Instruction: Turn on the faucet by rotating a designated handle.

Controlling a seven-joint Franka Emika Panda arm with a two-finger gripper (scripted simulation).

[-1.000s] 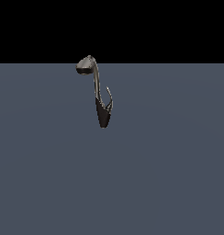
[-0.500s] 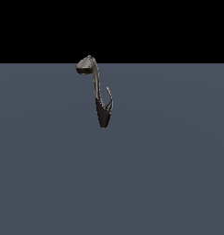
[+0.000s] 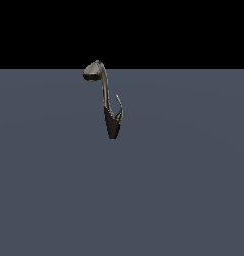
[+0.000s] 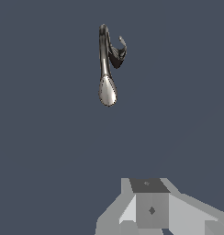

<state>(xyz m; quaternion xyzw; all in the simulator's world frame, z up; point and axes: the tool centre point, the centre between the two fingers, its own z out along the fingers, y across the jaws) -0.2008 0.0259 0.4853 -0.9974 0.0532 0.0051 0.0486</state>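
The faucet (image 3: 105, 95) stands on the grey floor, a slim grey-bronze neck curving up to a bulbous head toward the exterior view's left, over a dark tapered base. The handle (image 3: 119, 107), a thin pale spike, branches off the base on the exterior view's right. My arm does not show in the exterior view. From the wrist view I look down on the faucet (image 4: 106, 69) and the handle (image 4: 122, 45). My gripper (image 4: 150, 202) shows only as pale grey blocks at the picture's edge, well apart from the faucet and touching nothing. Its fingers are not distinct.
A flat dark grey floor (image 3: 184, 190) spreads around the faucet on all sides. A black background lies beyond its far edge. Nothing else stands in view.
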